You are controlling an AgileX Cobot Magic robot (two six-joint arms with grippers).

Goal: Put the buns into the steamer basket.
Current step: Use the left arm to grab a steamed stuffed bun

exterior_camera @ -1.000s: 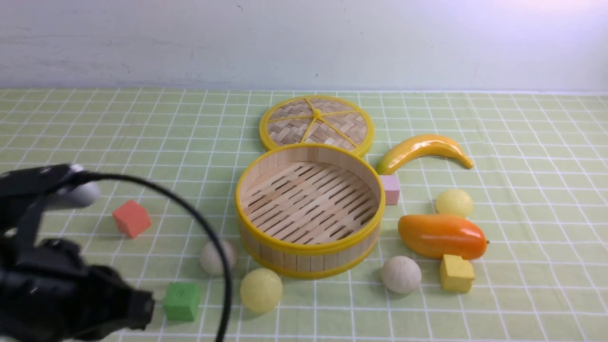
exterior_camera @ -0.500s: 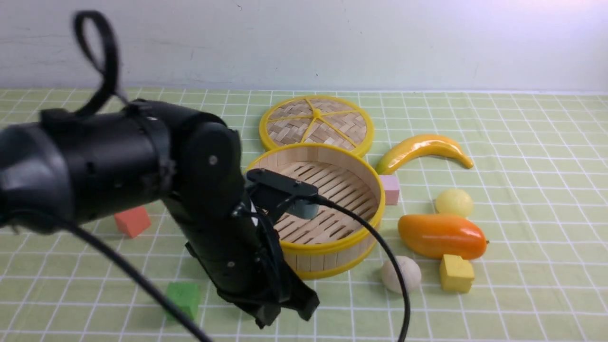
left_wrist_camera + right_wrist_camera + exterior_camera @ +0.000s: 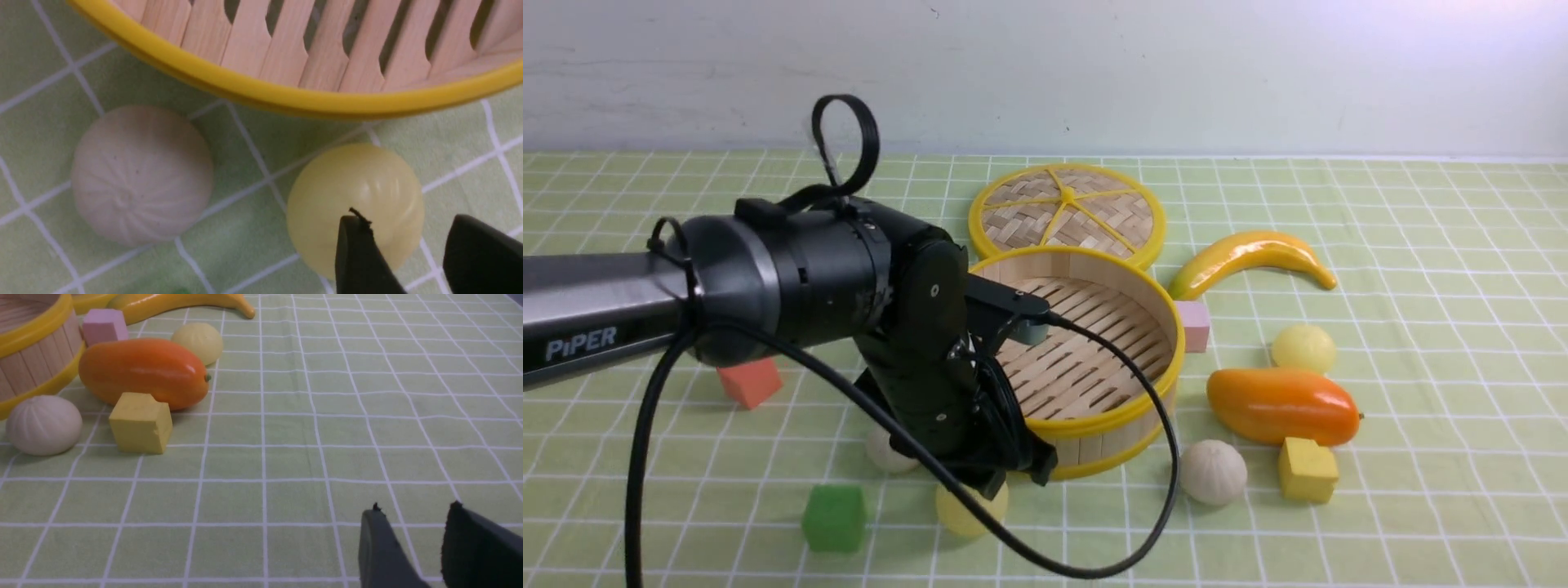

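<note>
Since the earlier frame, left gripper (image 3: pixel 406 228) has been lowered over pale yellow bun (image 3: pixel 355 183) beside steamer basket (image 3: pixel 261 94); jaws spread, nothing held. Pickup judged in hand; closure around bun required next.

We see the pale yellow bun (image 3: pixel 359 183) closed off behind by the steamer basket (image 3: pixel 286 100) wall, just beside it. An off-white bun (image 3: pixel 141 173) lies near its flank, with a strip of bare surface (image 3: pixel 245 228) between them. On the right, the mango (image 3: pixel 143 371) and yellow cube (image 3: pixel 141 422) stand just beside each other, near a second off-white bun (image 3: pixel 43 424); beyond them the surface runs free to the edge of view.
</note>
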